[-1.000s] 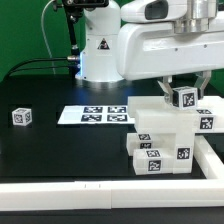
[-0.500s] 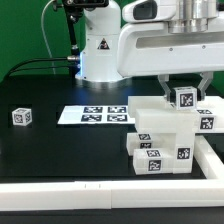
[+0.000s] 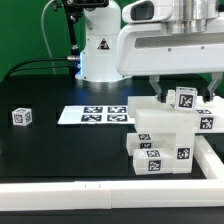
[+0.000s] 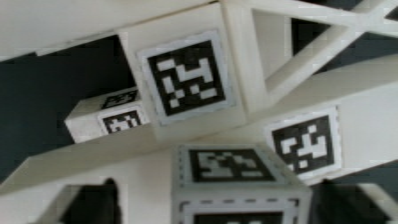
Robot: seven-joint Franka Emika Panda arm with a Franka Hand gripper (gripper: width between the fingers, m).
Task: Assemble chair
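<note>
The chair (image 3: 165, 130) is a chunky stack of white tagged blocks at the exterior view's right. A small tagged white piece (image 3: 184, 97) stands on its top. My gripper (image 3: 184, 88) hangs straight over that piece with its jaws spread to either side and not gripping it. In the wrist view the dark fingers (image 4: 86, 203) flank the tagged piece (image 4: 231, 165) with a gap showing on at least one side. Other tagged chair faces (image 4: 187, 75) lie beyond it.
A small lone tagged cube (image 3: 22, 116) sits at the exterior view's left on the black table. The marker board (image 3: 95, 114) lies flat mid-table. A white rail (image 3: 100, 190) runs along the front edge. The robot base (image 3: 100, 55) stands behind.
The fingers have spread wider apart around the small top piece, which stays on the chair. The arm has hardly moved.
</note>
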